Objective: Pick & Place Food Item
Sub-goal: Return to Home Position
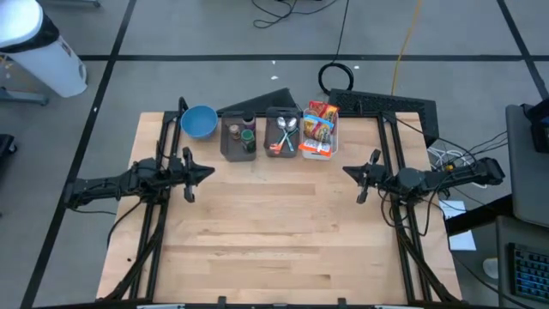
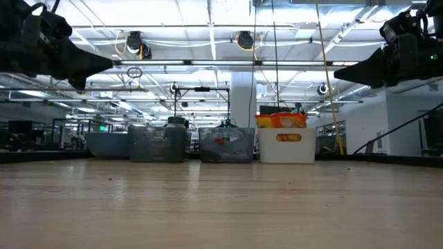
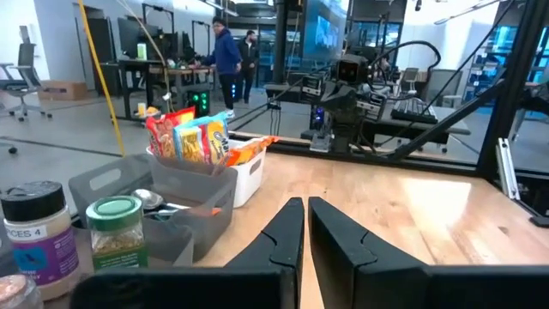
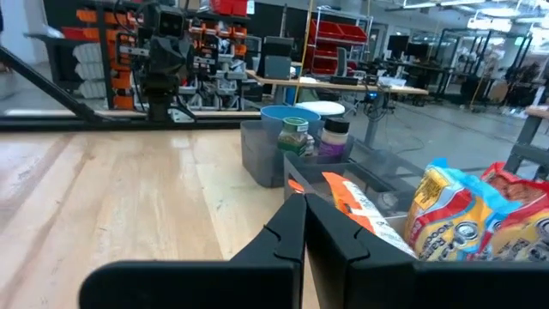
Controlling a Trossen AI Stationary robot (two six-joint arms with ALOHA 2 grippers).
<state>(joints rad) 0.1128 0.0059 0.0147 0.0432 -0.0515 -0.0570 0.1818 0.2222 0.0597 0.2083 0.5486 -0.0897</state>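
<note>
Left gripper point(image 1: 208, 172) pinched, right gripper point(image 1: 346, 170) pinched, glossy packs point(image 1: 319, 122), white bin point(image 1: 316, 157)

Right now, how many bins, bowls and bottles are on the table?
Dark bins: 2
White bin: 1
Bowl: 1
Bottles: 3
Total: 7
</note>
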